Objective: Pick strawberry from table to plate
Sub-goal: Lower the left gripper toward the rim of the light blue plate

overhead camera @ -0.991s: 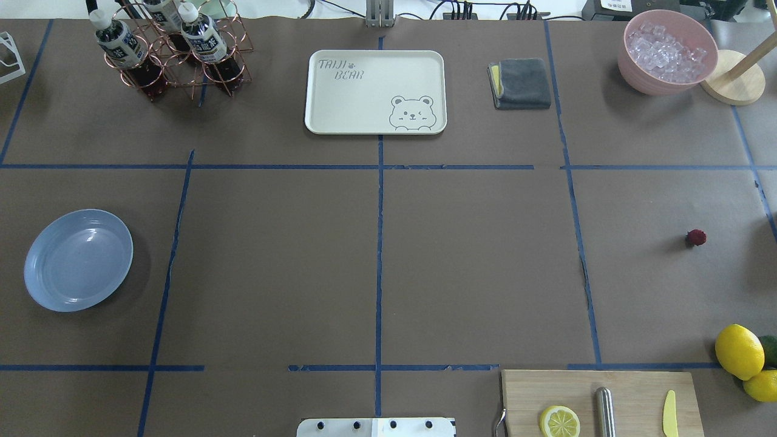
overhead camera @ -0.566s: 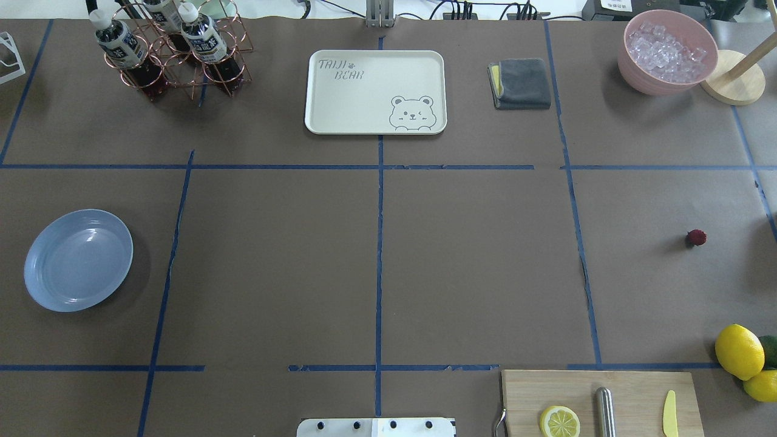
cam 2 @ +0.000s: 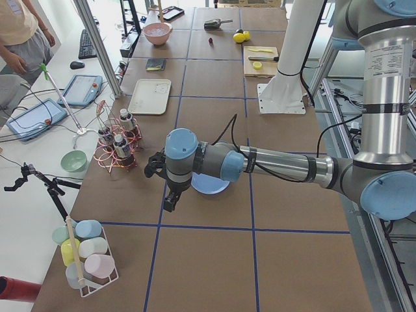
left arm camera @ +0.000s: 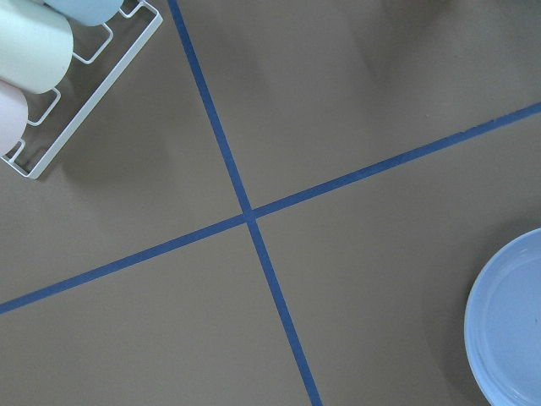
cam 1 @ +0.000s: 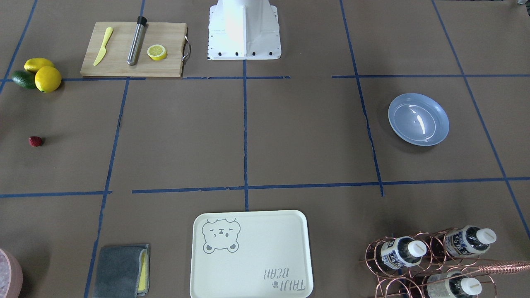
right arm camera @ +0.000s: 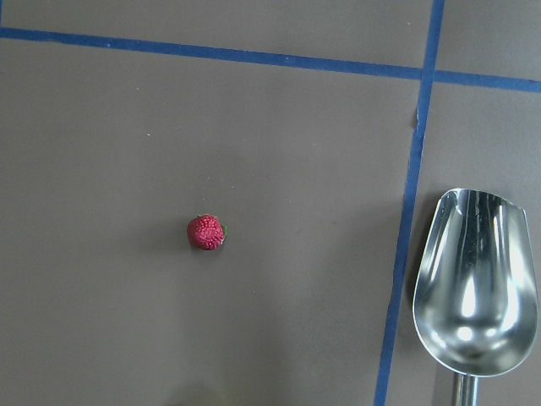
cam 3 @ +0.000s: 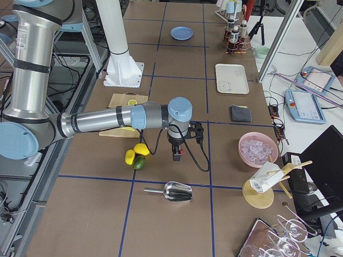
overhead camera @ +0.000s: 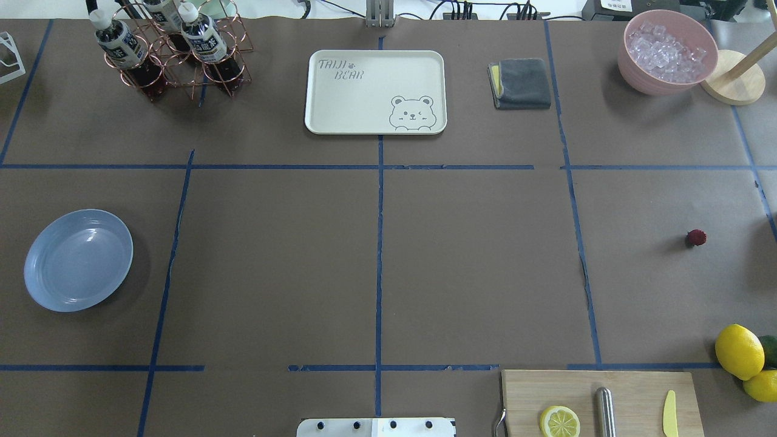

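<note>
The strawberry, a small dark-red berry, lies alone on the brown table at the right; it also shows in the front view and near the middle of the right wrist view. The pale blue plate sits at the far left, holding nothing, and its rim shows in the left wrist view. My right gripper hangs above the strawberry and my left gripper hangs beside the plate. Both show only in the side views, so I cannot tell whether they are open or shut.
A metal scoop lies right of the strawberry. Lemons and a cutting board lie at the near right. A cream tray, grey cloth, bottle rack and pink ice bowl line the far edge.
</note>
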